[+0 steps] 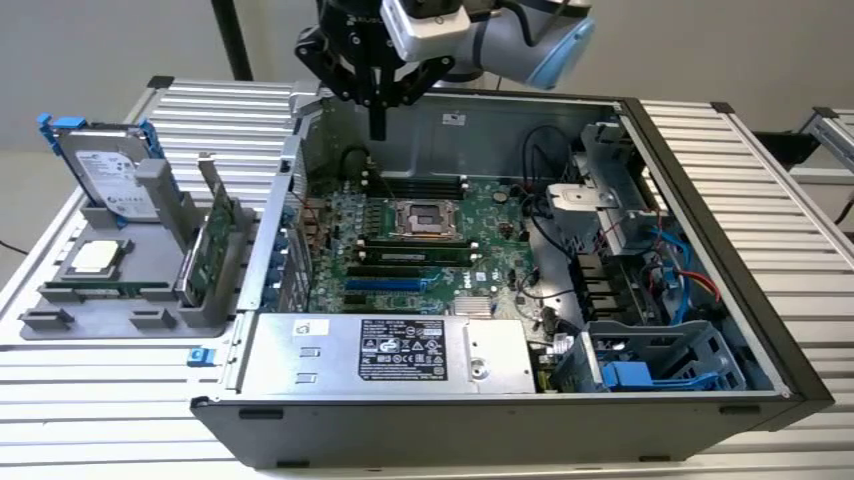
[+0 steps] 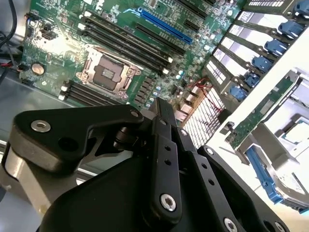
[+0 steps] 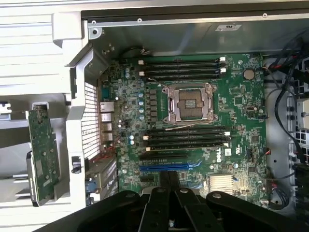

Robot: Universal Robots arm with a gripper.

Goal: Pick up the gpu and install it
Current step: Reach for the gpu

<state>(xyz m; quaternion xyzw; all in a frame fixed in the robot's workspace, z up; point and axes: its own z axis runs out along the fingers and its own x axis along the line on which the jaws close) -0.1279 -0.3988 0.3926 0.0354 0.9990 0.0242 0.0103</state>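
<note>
Ribbed metal tabletop (image 1: 107, 400) bore the open grey computer case (image 1: 467, 430), above which the black gripper (image 1: 379, 128) hung closed and empty, well apart from the upright green, silver-bracketed gpu (image 1: 216, 245), so squaring to its top edge seemed key.

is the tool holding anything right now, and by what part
Nothing. The tool hangs shut and empty above the open computer case; the gpu stands on edge in the grey rack beside the case, apart from the tool.

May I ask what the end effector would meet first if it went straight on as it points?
Probably the green circuit board inside the open computer case, near its blue slot, though depth is hard to judge.
</note>
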